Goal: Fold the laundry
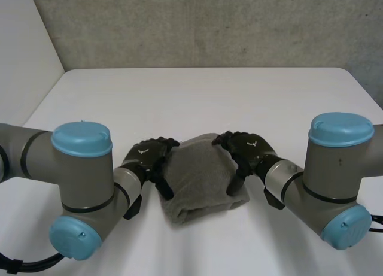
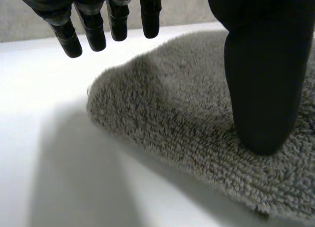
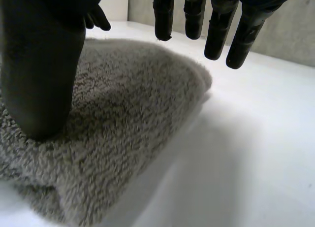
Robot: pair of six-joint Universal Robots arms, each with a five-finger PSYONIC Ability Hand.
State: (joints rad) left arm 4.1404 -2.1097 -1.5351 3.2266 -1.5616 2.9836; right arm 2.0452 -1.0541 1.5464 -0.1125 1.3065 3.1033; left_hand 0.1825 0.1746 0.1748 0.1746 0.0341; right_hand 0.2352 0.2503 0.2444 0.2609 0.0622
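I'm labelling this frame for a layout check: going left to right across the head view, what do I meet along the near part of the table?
In order: left arm → left robot hand → grey towel → right robot hand → right arm.

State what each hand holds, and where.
Nothing is held: the left hand and right hand each rest a thumb on the towel at opposite sides, fingers straight.

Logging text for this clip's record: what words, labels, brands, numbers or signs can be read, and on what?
No readable text.
Back of left robot hand: small white mark, too small to read.
Back of right robot hand: same, unreadable.
Grey towel and table: none.
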